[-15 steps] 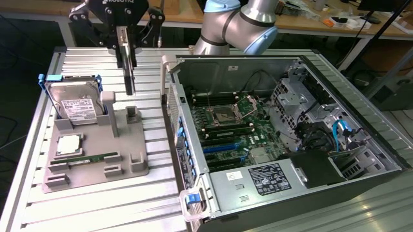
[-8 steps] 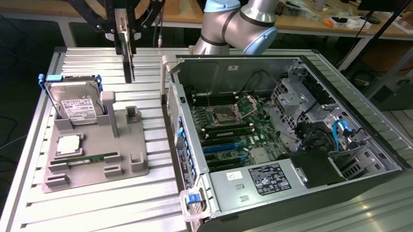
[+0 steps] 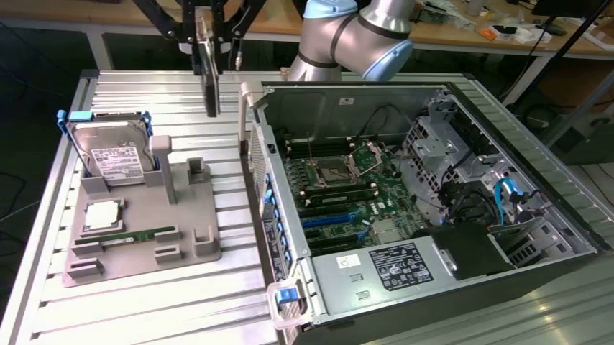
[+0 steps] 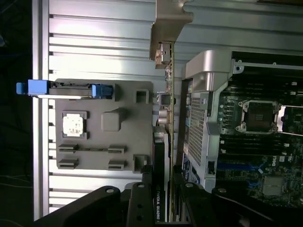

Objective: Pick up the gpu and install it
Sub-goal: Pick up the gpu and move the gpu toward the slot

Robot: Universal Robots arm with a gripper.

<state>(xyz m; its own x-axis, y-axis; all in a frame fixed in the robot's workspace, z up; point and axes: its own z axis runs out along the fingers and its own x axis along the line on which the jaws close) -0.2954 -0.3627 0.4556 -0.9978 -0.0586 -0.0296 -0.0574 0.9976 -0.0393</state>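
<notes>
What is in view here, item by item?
table: one, silver slats, under everything.
computer case: one, dark, open, exterior view's right.
holder: one, grey, on the table, exterior view's left.
hard drive: one, silver, blue caddy, standing in the holder.
processor chip: one, silver, in the holder.
memory stick: one, green, in the holder.
gpu: one, dark, hanging upright above the table.
arm: one, grey and blue, behind the computer case.
tool: one, black, shut on the gpu.
</notes>
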